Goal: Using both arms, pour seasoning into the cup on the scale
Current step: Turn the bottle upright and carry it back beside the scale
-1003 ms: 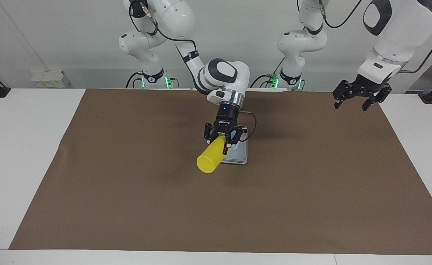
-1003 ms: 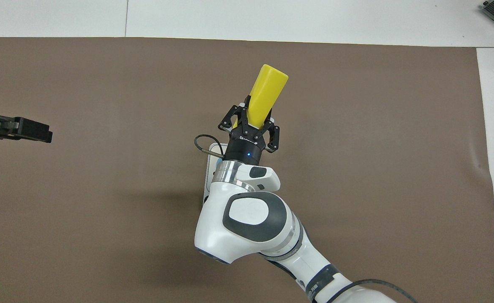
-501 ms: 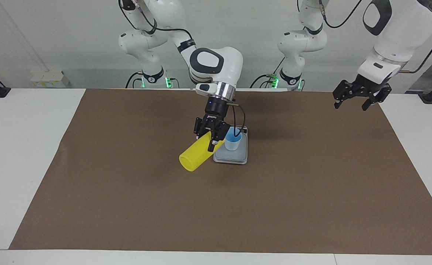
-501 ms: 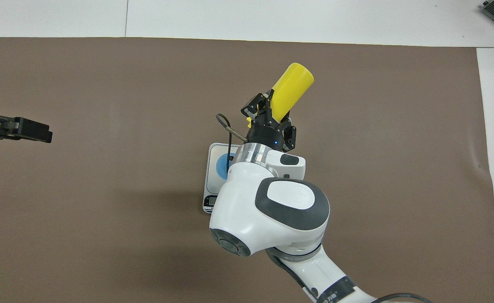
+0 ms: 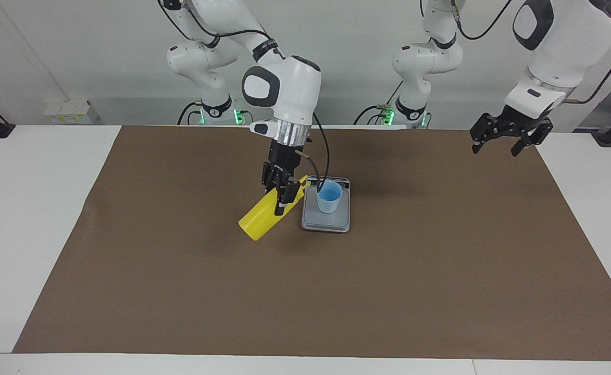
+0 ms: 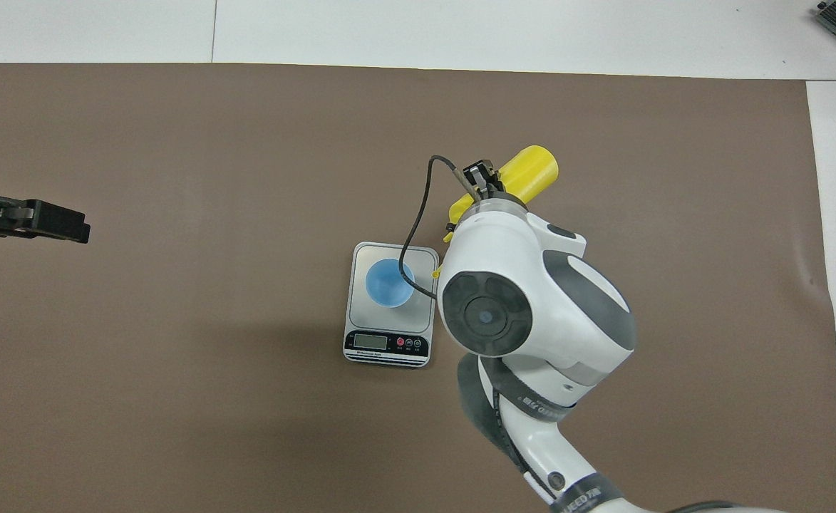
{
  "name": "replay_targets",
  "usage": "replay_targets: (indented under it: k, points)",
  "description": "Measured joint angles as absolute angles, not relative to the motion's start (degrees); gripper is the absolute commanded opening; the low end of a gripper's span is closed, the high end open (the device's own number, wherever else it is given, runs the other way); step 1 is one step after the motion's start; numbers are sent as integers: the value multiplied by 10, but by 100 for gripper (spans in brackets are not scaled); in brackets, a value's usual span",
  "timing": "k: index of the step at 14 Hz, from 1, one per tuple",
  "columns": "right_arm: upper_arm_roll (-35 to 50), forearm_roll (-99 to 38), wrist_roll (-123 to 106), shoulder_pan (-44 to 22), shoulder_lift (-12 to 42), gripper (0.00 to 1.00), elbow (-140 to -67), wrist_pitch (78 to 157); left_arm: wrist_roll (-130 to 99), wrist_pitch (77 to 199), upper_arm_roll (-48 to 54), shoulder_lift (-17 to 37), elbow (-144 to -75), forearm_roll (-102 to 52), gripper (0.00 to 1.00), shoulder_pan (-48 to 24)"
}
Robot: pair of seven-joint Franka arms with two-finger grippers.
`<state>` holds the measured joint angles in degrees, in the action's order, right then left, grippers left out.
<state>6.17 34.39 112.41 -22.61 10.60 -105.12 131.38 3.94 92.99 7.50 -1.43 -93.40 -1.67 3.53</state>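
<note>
Since the earlier frame the right gripper (image 5: 282, 194), clamped on the seasoning (image 5: 263, 216), had swung off the scale (image 5: 326, 221) toward the right arm's end. The bottle slanted, nozzle toward the cup (image 5: 329, 198) just beside it on the scale. The left gripper (image 5: 503, 136) waited apart, well away.

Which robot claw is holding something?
The right gripper, just beside the scale. It is shut on the tilted yellow squeeze bottle. The left gripper waits open and empty in the air over the left arm's end of the table.
</note>
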Motion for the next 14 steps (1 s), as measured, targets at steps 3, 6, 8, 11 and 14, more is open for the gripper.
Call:
replay_targets:
  k: [3, 6, 8, 11, 14]
  points:
    - [61, 207, 1006, -186, 108, 0, -1053, 1313, 39, 930, 75, -15, -934, -17, 100, 35]
    - [61, 80, 871, -147, 111, 0, -1056, 1283, 40, 929, 77, -16, -933, -16, 100, 35]
    - [61, 18, 781, -117, 110, 0, -1056, 1237, 40, 928, 77, -17, -933, -12, 100, 35]
    - [60, -49, 655, -63, 110, 0, -1055, 1156, 40, 926, 77, -18, -933, -5, 100, 35]
    - [60, -88, 519, 3, 105, 0, -1055, 1072, 40, 923, 74, -23, -933, -4, 100, 36]
